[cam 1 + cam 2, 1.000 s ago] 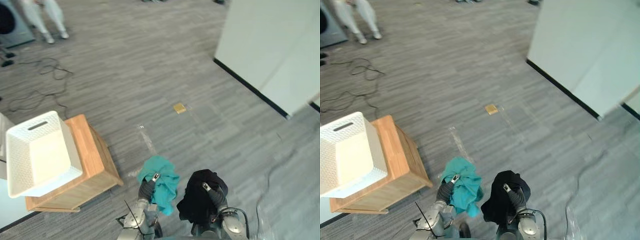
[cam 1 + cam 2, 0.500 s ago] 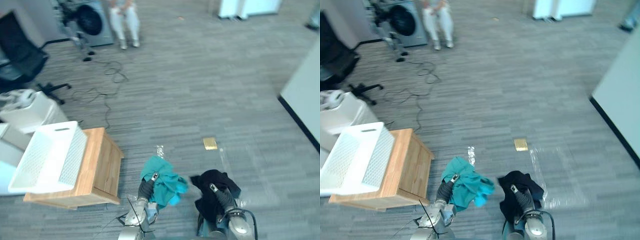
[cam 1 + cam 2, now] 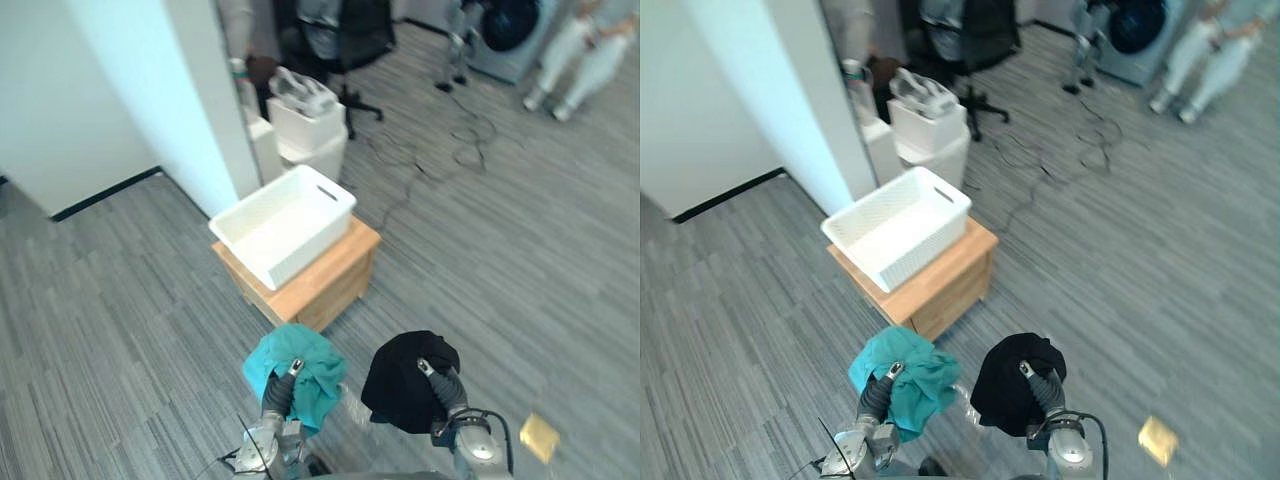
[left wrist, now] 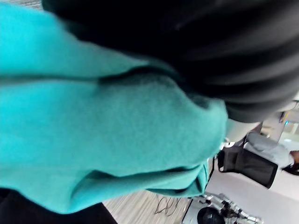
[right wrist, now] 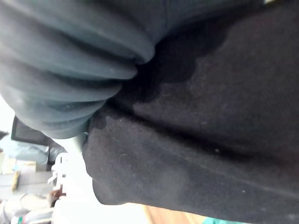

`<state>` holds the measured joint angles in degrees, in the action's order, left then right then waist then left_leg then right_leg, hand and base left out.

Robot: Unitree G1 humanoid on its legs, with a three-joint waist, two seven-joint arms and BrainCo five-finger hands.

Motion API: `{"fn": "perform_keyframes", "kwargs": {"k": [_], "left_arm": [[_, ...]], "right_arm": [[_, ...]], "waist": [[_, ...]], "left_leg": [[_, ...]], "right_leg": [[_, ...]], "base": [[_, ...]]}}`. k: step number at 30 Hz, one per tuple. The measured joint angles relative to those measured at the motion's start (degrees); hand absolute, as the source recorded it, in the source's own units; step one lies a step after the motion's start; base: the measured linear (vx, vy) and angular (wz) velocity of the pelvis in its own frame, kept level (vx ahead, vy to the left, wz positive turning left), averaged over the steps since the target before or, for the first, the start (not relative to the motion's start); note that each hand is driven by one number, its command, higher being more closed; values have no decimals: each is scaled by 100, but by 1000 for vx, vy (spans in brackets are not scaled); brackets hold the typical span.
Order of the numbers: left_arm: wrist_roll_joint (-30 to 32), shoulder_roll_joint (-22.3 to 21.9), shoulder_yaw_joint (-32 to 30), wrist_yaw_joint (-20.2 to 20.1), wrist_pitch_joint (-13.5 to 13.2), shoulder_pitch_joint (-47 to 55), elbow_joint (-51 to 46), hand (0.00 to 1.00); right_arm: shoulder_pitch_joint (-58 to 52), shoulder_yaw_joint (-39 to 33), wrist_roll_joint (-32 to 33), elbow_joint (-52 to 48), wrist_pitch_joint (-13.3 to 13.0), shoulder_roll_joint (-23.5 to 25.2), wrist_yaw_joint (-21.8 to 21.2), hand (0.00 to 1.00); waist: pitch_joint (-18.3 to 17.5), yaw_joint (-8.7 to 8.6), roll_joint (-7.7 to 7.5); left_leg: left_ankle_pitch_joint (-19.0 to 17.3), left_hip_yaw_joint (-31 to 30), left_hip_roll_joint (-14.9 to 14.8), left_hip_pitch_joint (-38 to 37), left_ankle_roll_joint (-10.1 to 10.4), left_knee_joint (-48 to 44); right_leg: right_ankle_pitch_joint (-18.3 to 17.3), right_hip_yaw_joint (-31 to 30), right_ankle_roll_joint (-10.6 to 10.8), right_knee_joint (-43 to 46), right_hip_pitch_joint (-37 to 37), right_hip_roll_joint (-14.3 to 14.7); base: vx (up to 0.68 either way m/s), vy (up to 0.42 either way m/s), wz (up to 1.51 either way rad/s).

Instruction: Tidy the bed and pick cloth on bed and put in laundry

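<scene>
A teal cloth lies bunched over my left hand at the bottom of the eye views, and it covers most of the left wrist view. A black cloth is bunched over my right hand beside it and shows close up in the right wrist view. Both hands are held up side by side above the grey floor. Ahead of them a white laundry basket sits empty on a low wooden stand.
A white partition wall rises to the left behind the basket. White bins and a black office chair stand beyond it. Cables trail over the floor towards a washing machine and a person's legs.
The camera has swung round: the basket and stand, earlier at the left edge, are now ahead at the centre. Both cloths stay bunched over my hands.
</scene>
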<state>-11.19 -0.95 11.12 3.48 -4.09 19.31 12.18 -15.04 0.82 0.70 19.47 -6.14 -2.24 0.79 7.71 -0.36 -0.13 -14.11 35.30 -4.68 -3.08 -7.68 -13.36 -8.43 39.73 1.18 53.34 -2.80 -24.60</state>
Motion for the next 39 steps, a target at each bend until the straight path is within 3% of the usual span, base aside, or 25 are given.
{"fn": "perform_keyframes", "kwargs": {"k": [2,4,6,7,8,9,10,12,13,15,17,18,19,20,21,22,24,25,27,29,30,32,33,37,39], "left_arm": [[83,68,-4,42,-2,-35,-12,100],[123,89,1,47,-11,-31,-42,100],[185,115,2,49,-23,-31,-40,100],[190,133,12,49,-24,-31,-21,100],[224,189,45,48,-35,-32,-7,100],[239,251,73,45,-38,-32,4,100],[308,467,76,42,-42,-42,110,100],[359,226,58,71,57,-136,528,100],[419,139,61,71,48,-144,544,100],[473,-70,60,55,35,-151,545,100],[508,-163,-4,47,-27,-151,539,100],[510,-216,-65,50,-28,-151,517,100],[502,-203,-96,46,-27,-128,457,100],[498,-205,-106,46,-27,-94,399,100],[462,-219,-91,47,-30,-27,278,100],[451,-194,-42,53,-30,-19,238,100],[443,-181,19,41,-53,-20,39,100],[441,-172,60,41,-134,-20,-86,100],[442,-168,118,34,-141,-30,-86,100],[444,-166,280,12,-144,-30,-81,100],[444,-201,363,-23,-140,-27,-65,100],[457,-195,405,-101,-140,-22,-42,100],[460,-181,433,-118,-134,-23,-25,100],[514,210,548,-220,-138,-50,-25,100],[517,409,455,-209,-142,-51,-26,100]], "right_arm": [[12,6,17,-34,-1,127,-39,100],[-7,-11,125,-61,-12,147,-81,100],[-16,-112,216,-67,-19,148,-84,100],[-48,-249,351,-89,-23,201,-70,100],[-112,-376,420,-145,-26,295,-53,100],[-181,-451,465,-192,-27,373,-39,100],[-343,-581,615,-236,-27,599,36,100],[-356,-731,733,-221,-21,545,58,100],[-387,-833,788,-269,-25,512,72,100],[-448,-934,820,-298,-17,435,150,100],[-515,-867,820,-319,-16,422,156,100],[-543,-748,820,-371,-16,423,149,100],[-696,-623,820,-614,-19,449,139,100],[-762,-562,820,-724,-19,453,128,100],[-893,-486,824,-949,-29,445,114,100],[-945,-415,830,-1037,-49,418,107,100],[-835,-412,834,-1081,-54,325,108,100],[-770,-414,835,-1072,-65,296,108,100],[-751,-420,834,-990,-64,293,105,100],[-711,-438,835,-916,-63,230,104,100],[-659,-444,835,-888,-50,159,99,100],[-544,-491,834,-887,-29,138,12,100],[-435,-543,834,-889,-28,198,6,100],[-369,-642,834,-832,-30,493,-77,100],[-327,-575,833,-677,-29,575,-110,100]], "waist": [[2,-95,29],[33,-205,87],[29,-243,84],[16,-289,110],[-27,-335,34],[-56,-366,-48],[-89,-406,-407],[-104,-412,41],[-86,-403,268],[-68,-461,349],[-58,-445,327],[6,-412,208],[92,-381,106],[131,-378,90],[234,-386,94],[232,-329,156],[221,-372,215],[218,-360,218],[194,-400,169],[148,-498,128],[90,-532,230],[85,-516,229],[99,-537,213],[83,-706,-69],[-59,-715,-310]], "left_leg": [[82,-500,-69,-125,134,127],[143,-910,-149,-247,234,180],[178,-1269,-295,-260,293,129],[252,-1460,-452,-217,611,125],[272,-1559,-502,-172,835,144],[241,-1609,-501,-170,976,165],[131,-1739,-434,-224,1313,190],[103,-1647,-893,-287,1497,207],[185,-1612,-1110,-424,1704,336],[488,-1351,-1189,-763,1915,684],[571,-1132,-1381,-938,1905,391],[611,-1137,-1559,-727,1709,-323],[764,-1166,-1811,-297,1051,-1370],[909,-1167,-1942,-109,789,-1780],[1331,-1121,-2277,185,292,-2521],[1496,-930,-2474,316,351,-2937],[1358,-506,-2354,549,416,-3174],[1033,-246,-2097,647,438,-2998],[693,-73,-1759,436,535,-2387],[555,187,-1165,-20,665,-1096],[536,218,-922,-307,720,-440],[597,282,-658,-559,937,294],[679,260,-527,-773,1066,675],[684,-137,-359,-1126,1079,849],[682,-250,-319,-1003,1081,830]], "right_leg": [[-318,-528,58,397,522,192],[-525,-713,-3,54,887,254],[-590,-889,-4,-915,1304,345],[-466,-1326,230,-2174,1477,652],[6,-1849,288,-3235,1541,815],[411,-2184,210,-3779,1550,859],[1624,-2934,654,-4401,1525,772],[1348,-2827,673,-4407,1367,1262],[1159,-2758,587,-4258,1382,1436],[715,-2713,445,-3754,1394,1542],[469,-2709,331,-3485,1350,1655],[435,-2708,280,-3524,1191,1713],[428,-2670,268,-3689,980,1759],[428,-2612,267,-3798,860,1779],[427,-2462,265,-4233,484,1900],[428,-2408,262,-4733,163,2015],[467,-2424,195,-5032,71,2025],[587,-2427,13,-5088,97,1970],[635,-2412,-46,-5103,100,1852],[898,-2465,108,-5052,111,1683],[920,-2400,204,-5005,125,1677],[896,-2403,251,-4759,207,1560],[697,-2397,291,-4142,364,1430],[404,-2764,359,-1702,1222,884],[197,-2740,286,-2323,1318,855]], "base": [[439,-250,152],[315,-231,142],[252,-325,112],[230,-401,114],[230,-418,119],[289,-565,120],[203,-458,76],[156,-353,23],[134,-248,-2],[120,-202,4],[78,-164,-14],[39,-218,-20],[28,-222,-13],[42,-213,8],[93,-161,2],[114,-125,-2],[103,-10,-7],[124,48,1],[171,76,41],[170,100,72],[179,166,54],[156,237,36],[139,239,46],[109,97,67],[95,-65,46]]}}
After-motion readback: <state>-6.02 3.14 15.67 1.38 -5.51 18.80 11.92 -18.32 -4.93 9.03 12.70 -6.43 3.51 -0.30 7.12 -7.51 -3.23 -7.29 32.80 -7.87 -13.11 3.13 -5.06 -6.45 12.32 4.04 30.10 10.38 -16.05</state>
